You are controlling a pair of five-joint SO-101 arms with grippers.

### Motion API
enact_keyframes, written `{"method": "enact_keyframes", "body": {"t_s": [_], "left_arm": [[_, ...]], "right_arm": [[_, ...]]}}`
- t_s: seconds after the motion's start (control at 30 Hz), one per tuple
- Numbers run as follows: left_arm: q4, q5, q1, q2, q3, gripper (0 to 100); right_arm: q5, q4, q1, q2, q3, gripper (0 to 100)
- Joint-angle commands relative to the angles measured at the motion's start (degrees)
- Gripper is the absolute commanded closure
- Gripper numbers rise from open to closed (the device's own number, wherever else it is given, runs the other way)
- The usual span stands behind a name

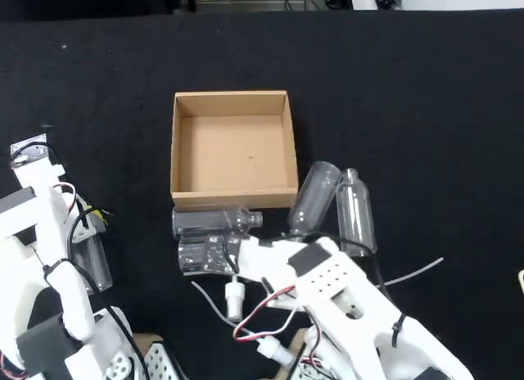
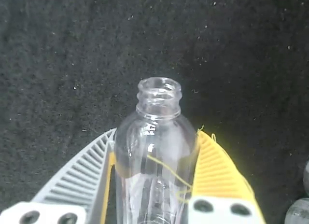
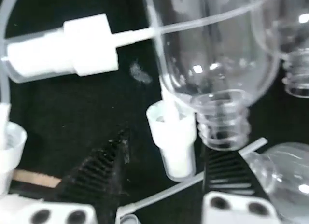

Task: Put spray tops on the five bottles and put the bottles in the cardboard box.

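Though clear, thread-necked plastic bottle [image 2: 157, 151]

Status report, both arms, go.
Left gripper shut on a topless bottle. Right gripper open over a loose spray top. Cardboard box bare; four more bottles lie beside it.

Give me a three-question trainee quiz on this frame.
1. True or false: the cardboard box already holds a bottle.
2. The left end effector grips: A) a white tube B) a capless bottle C) nothing.
3. Fill in: the right end effector is ___, with a spray top between its jaws.
Key: 1 false; 2 B; 3 open.
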Motion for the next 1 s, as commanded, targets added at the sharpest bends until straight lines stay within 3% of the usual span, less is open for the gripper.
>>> {"method": "enact_keyframes", "body": {"t_s": [0.0,0.1,0.2,0.4,0.5,0.63,0.77,0.97], "left_arm": [[-0.4,0.8,0.7,-2.5,-0.7,97],[-0.4,0.8,0.7,-2.5,-0.7,97],[-0.4,0.8,0.7,-2.5,-0.7,97],[-0.4,0.8,0.7,-2.5,-0.8,97],[-0.4,0.5,0.7,-2.5,-0.8,97],[-0.7,0.5,0.7,-2.5,-0.7,97],[-0.7,0.6,0.8,-2.5,-0.7,97],[-0.7,0.8,0.8,-2.5,-0.7,97]], "right_arm": [[0.4,-2.5,-0.4,-1.9,1.2,82.7],[0.0,-2.5,-0.3,-2.0,0.7,98.9],[-2.5,2.9,0.7,-2.1,-3.4,97.8],[-6.3,25.8,2.3,-3.2,-23.7,98.8],[-6.2,34.8,6.4,-4.4,-32.7,98.8],[0.6,42.5,18.2,-5.5,-41.5,98.8],[7.5,43.4,36.3,-5.5,-46.8,98.8],[8.4,23.6,67.2,-2.5,-43.6,98.8]]}}
